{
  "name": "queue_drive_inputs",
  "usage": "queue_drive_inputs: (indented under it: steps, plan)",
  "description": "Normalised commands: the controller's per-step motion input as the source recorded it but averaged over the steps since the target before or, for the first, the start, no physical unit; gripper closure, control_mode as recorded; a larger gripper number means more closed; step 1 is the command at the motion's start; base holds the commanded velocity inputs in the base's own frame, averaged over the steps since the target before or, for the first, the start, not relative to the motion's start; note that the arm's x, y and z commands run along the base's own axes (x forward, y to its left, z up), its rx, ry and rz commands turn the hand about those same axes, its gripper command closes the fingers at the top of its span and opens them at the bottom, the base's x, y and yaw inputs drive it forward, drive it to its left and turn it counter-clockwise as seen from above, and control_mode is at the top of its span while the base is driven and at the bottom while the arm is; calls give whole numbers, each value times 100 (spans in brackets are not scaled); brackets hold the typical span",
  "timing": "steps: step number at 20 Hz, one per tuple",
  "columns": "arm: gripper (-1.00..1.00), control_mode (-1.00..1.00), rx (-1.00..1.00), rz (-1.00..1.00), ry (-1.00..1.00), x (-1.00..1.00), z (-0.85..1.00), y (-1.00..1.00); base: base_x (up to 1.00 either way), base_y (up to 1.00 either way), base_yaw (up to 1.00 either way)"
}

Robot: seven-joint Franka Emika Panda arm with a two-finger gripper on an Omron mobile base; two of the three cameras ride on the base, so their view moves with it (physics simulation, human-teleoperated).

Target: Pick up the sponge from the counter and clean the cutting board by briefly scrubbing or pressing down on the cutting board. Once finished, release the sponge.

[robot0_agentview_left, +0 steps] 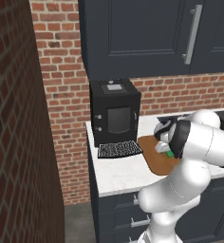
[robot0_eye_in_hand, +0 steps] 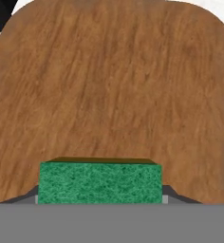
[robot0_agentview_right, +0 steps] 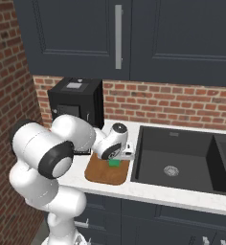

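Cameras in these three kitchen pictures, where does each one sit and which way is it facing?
Left base view: behind the arm to its left, facing forward and down at the counter, black appliance and cutting board; the white arm rises from lower right.
Right base view: behind the arm to its right, facing the same counter plus the sink; the arm rises from lower left.
Hand view: on the hand, looking along the gripper at the board, sponge between its fingers.
The base views share the board, sponge and appliance.
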Motion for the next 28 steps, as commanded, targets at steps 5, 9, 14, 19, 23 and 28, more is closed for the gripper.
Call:
queue_drive_inputs:
  steps: [5,9,14,19,23,28]
  plan:
    - [100,-100,0,0,0,-38,-10,29,0,0,0]
    - [100,-100,0,0,0,-44,-8,30,0,0,0]
    - [100,-100,0,0,0,-40,-7,32,0,0,0]
    - [100,-100,0,0,1,-22,-7,32,0,0,0]
    - [100,-100,0,0,1,3,-6,24,0,0,0]
    - [100,-100,0,0,0,52,0,1,0,0,0]
